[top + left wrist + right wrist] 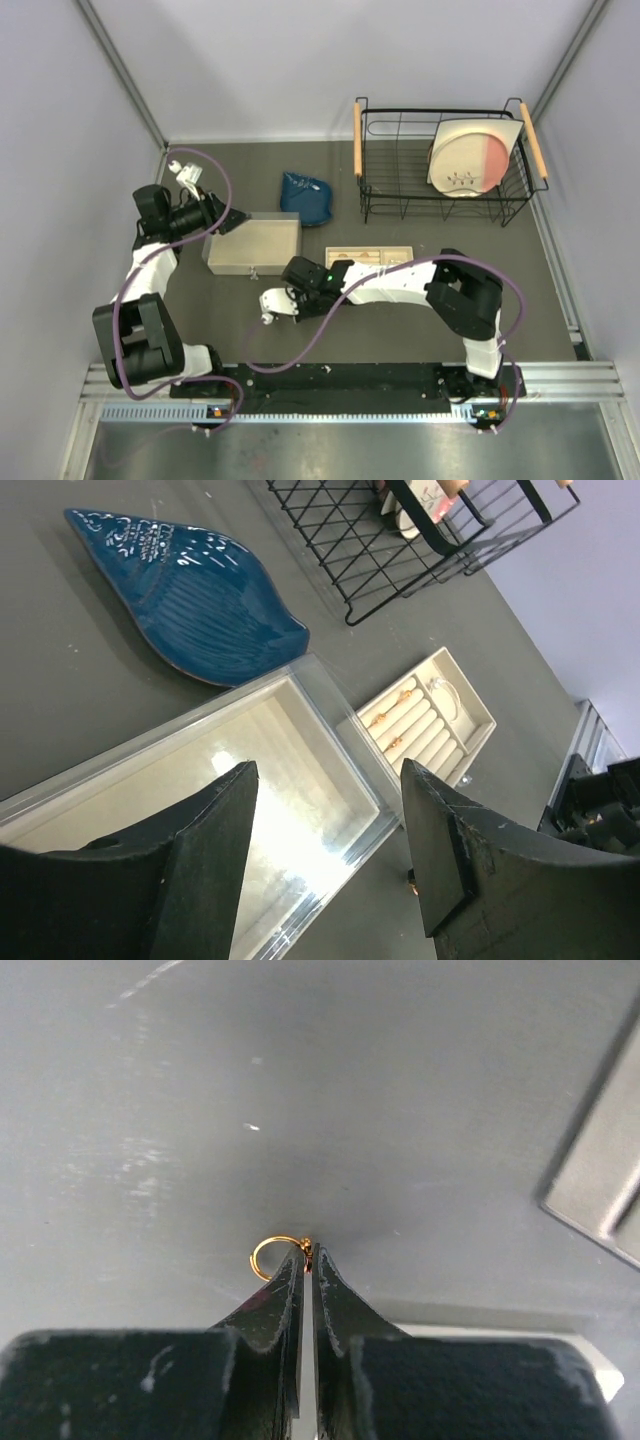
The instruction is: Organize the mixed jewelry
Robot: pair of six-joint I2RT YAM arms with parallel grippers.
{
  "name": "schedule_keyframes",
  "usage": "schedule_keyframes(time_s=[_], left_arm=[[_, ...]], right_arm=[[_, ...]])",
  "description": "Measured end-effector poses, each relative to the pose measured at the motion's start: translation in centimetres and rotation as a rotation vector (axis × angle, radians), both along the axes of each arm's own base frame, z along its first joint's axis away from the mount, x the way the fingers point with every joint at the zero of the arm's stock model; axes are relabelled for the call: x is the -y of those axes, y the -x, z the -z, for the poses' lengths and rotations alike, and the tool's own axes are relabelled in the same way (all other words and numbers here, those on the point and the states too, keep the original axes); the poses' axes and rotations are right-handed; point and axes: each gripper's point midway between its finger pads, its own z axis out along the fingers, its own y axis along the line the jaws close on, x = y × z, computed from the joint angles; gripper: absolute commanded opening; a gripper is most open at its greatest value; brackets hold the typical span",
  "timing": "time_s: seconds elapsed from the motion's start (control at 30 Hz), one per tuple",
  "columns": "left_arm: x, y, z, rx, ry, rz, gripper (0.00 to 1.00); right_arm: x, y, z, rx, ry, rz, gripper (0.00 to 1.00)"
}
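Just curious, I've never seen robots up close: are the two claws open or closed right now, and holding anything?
Left gripper: open, holding nothing.
Right gripper: closed, pinching a small gold ring at its tips.

Left gripper (328, 780) hangs with jaws spread wide over an open pale-lined box (345, 742). Beyond it lie a blue leaf-shaped dish (190, 590) and a black wire rack (370, 540). The slotted tray (482, 708) beside the box holds gold-orange rings (405, 695) and a silver hoop (447, 690).
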Motion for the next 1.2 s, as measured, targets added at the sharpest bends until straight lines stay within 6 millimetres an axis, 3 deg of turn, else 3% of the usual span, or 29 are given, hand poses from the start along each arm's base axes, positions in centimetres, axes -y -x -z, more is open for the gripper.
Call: schedule_keyframes(time_s=[0.07,0.17,0.3,0.43,0.57,0.7,0.9,1.2], left_arm=[[-0.2,-0.2,-0.2,-0.007,0.002,-0.025,0.64],[-0.3,-0.3,-1.0,0.004,0.015,-0.072,0.64],[-0.4,-0.1,-1.9,0.016,0.054,-0.134,0.63],[0.2,-0.4,-2.6,0.014,0.087,-0.164,0.62],[3.0,0.2,-3.4,0.030,0.097,-0.111,0.63],[7.2,1.4,-4.0,0.043,0.105,-0.008,0.63],[11.6,2.4,-5.1,0.035,0.120,0.072,0.62],[13.5,1.5,-6.0,0.044,0.162,0.061,0.61]], right_arm=[[0.0,-0.6,-0.6,0.004,-0.005,0.064,0.00],[-0.5,-2.9,-3.5,0.041,-0.058,0.195,0.00],[-1.3,-7.2,-10.3,0.123,-0.211,0.378,0.00],[-0.8,-10.8,-17.7,0.219,-0.371,0.545,0.00],[0.2,-13.8,-23.6,0.301,-0.493,0.699,0.00],[1.0,-15.3,-27.1,0.358,-0.562,0.795,0.00],[1.9,-15.9,-28.1,0.380,-0.583,0.878,0.00],[2.2,-15.8,-26.9,0.359,-0.558,0.926,0.00]])
